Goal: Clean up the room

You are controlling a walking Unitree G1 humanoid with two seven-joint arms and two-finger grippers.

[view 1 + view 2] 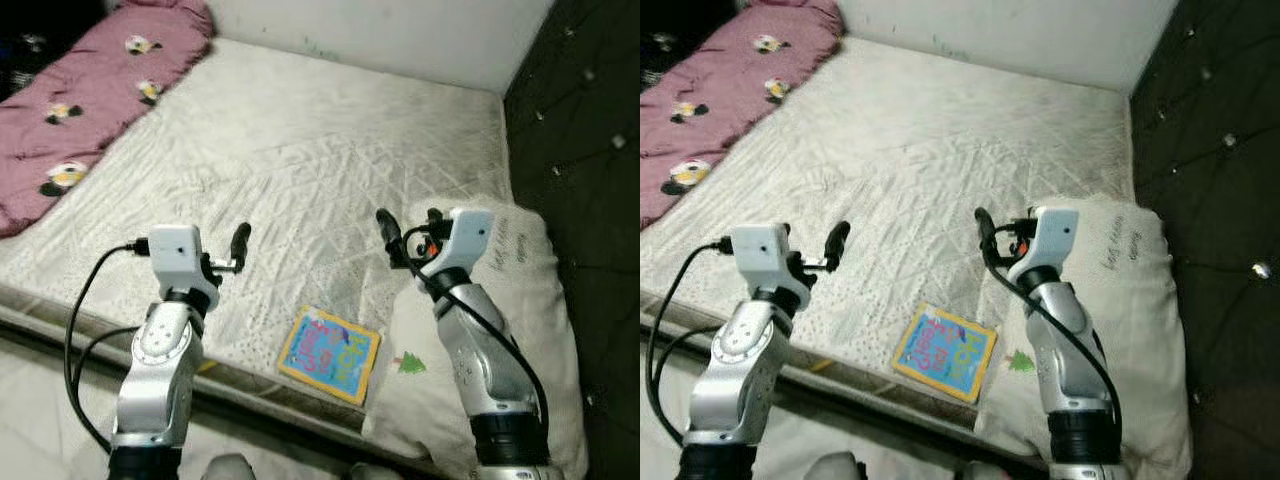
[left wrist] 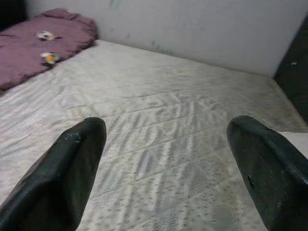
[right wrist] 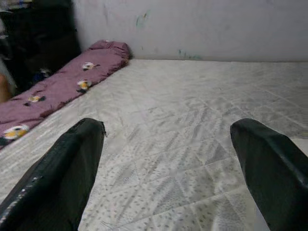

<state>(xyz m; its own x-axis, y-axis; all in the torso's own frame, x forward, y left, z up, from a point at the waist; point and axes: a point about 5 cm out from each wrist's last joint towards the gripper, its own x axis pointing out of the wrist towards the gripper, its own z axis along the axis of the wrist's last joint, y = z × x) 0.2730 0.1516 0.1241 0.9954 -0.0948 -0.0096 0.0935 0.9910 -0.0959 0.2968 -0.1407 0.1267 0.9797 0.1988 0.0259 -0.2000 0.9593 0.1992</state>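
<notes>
A colourful children's book (image 1: 330,353) lies flat near the front edge of the white quilted mattress (image 1: 300,150). Just to its right a white pillow (image 1: 525,300) with a small green tree print rests at the bed's right end. A long pink blanket (image 1: 90,100) with small animal prints lies along the left side. My left gripper (image 1: 240,245) hovers open above the mattress, left of the book. My right gripper (image 1: 408,230) hovers open above the pillow's far left corner, behind and to the right of the book. Nothing sits between either pair of fingers (image 2: 62,178) (image 3: 272,168).
A dark tufted headboard (image 1: 590,150) stands along the right side. A pale wall (image 1: 380,30) closes the far side of the bed. The bed's front edge (image 1: 250,385) runs just before my arms, with light floor (image 1: 40,400) below at the left.
</notes>
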